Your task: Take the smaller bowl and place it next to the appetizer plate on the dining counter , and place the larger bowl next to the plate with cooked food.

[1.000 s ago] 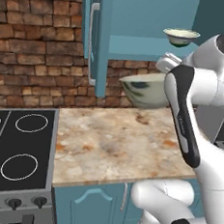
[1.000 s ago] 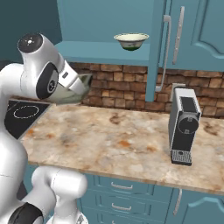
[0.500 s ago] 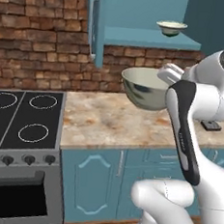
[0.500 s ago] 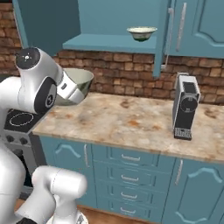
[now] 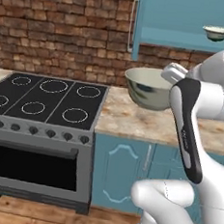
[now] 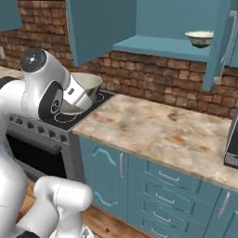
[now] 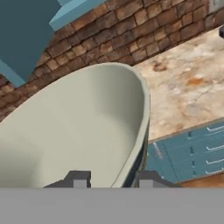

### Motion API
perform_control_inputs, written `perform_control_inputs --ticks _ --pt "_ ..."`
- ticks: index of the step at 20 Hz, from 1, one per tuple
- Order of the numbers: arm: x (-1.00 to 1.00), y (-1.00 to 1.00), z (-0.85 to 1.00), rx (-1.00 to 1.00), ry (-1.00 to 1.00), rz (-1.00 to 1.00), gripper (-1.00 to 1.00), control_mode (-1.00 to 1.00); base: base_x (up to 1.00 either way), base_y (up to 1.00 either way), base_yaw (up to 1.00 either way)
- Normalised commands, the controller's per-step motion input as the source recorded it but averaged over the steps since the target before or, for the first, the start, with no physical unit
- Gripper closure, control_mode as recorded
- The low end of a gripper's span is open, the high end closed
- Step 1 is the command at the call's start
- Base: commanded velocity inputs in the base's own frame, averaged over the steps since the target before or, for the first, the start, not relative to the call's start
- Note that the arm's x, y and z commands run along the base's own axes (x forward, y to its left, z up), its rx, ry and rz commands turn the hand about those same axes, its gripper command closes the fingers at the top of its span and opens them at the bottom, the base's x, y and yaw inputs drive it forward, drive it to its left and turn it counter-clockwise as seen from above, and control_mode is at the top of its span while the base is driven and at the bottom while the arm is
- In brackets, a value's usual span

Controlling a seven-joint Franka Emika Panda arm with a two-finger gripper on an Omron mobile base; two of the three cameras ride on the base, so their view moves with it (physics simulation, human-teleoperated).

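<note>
Hand (image 7: 109, 178) pinches rim of deep grey-beige glossy bowl (image 5: 148, 87): rigid, slick, breakable, keep the rim hold

Home kitchen: black stove (image 5: 47, 103), brick backsplash (image 5: 63, 36), teal cabinets (image 6: 153, 186), marbled stone counter (image 6: 162, 130).

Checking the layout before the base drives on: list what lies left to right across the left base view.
Black stove top → deep rounded grey-beige bowl held up at the arm → small shallow cream-green bowl on the open teal cabinet shelf.
</note>
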Motion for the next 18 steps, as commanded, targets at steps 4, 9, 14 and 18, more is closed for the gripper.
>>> perform_control_inputs --ticks 4,9,14,18 --pt "0.0 0.0 0.0 0.0 0.0 0.0 1.0 1.0 -0.18 0.3 0.59" --pt "0.0 0.0 0.0 0.0 0.0 0.0 1.0 1.0 -0.12 0.32 0.63" --pt "0.0 0.0 0.0 0.0 0.0 0.0 1.0 1.0 -0.22 0.3 0.65" --pt "0.0 0.0 0.0 0.0 0.0 0.0 1.0 1.0 -0.21 0.21 0.59"
